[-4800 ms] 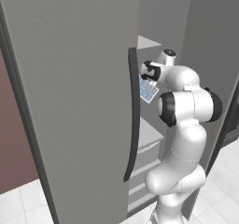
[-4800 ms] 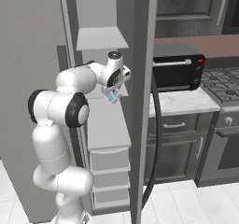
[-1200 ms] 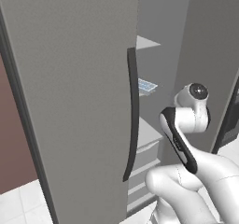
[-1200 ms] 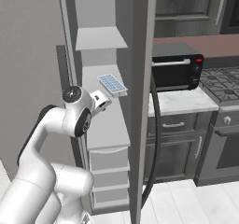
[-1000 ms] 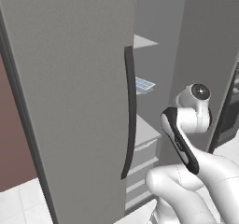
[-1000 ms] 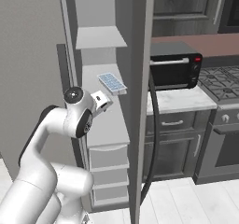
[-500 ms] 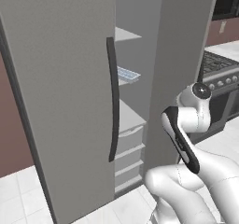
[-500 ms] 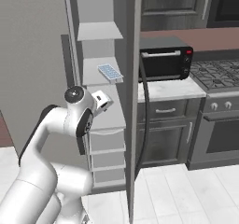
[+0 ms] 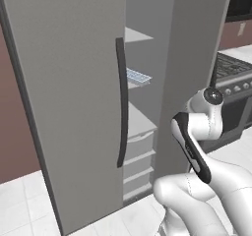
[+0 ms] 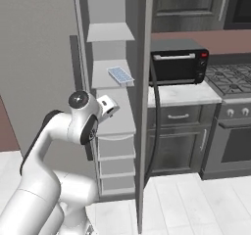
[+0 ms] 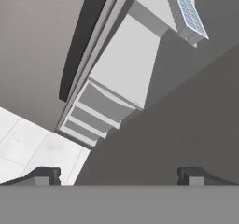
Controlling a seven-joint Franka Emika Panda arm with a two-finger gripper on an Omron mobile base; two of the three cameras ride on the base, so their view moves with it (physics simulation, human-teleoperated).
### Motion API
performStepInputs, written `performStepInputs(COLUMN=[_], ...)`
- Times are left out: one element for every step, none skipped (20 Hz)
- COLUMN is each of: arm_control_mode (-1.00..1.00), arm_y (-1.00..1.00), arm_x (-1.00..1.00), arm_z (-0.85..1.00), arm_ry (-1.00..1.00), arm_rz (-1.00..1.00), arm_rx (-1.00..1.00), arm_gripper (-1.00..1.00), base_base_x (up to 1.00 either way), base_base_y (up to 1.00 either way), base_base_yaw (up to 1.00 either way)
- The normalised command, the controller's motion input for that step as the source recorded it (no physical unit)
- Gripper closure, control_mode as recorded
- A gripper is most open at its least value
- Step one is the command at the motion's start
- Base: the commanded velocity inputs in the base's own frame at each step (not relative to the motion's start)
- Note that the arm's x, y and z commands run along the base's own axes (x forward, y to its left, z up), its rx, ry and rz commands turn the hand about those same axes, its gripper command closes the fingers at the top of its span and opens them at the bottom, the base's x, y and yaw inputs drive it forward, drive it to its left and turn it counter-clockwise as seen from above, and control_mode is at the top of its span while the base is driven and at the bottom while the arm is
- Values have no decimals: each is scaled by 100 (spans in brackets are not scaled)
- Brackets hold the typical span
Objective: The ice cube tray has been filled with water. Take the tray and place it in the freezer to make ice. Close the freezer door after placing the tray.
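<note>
Resting well beyond fingertips (image 11: 46, 175) (shelved): ice cube tray (image 11: 188, 14)

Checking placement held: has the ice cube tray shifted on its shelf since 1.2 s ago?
No. The ice cube tray sits at the same shelf front edge; only the camera moved.

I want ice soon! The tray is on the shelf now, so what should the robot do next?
Probably swing the open hand toward the freezer door to push it shut. The ice cube tray already sits on a white shelf inside, the hand holds nothing, and the door stands wide open.
</note>
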Motion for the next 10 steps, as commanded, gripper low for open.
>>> performStepInputs(arm_control_mode=[100, 100, 100, 100, 100, 100, 100, 100, 100, 100], arm_y=[0, 0, 0, 0, 0, 0, 0, 0, 0, 0], arm_x=[0, 0, 0, 0, 0, 0, 0, 0, 0, 0], arm_z=[0, 0, 0, 0, 0, 0, 0, 0, 0, 0], arm_ry=[0, 0, 0, 0, 0, 0, 0, 0, 0, 0], arm_rz=[0, 0, 0, 0, 0, 0, 0, 0, 0, 0], arm_rx=[0, 0, 0, 0, 0, 0, 0, 0, 0, 0], arm_gripper=[-100, -100, -100, -100, -100, -100, -100, -100, -100, -100], base_base_x=[10, 9, 4, 0, 0, 0, -5, -11, -21, -23], base_base_y=[0, 0, 0, 0, 0, -5, -11, -14, -22, -26], base_base_yaw=[18, 19, 19, 20, 20, 20, 19, 19, 18, 18])
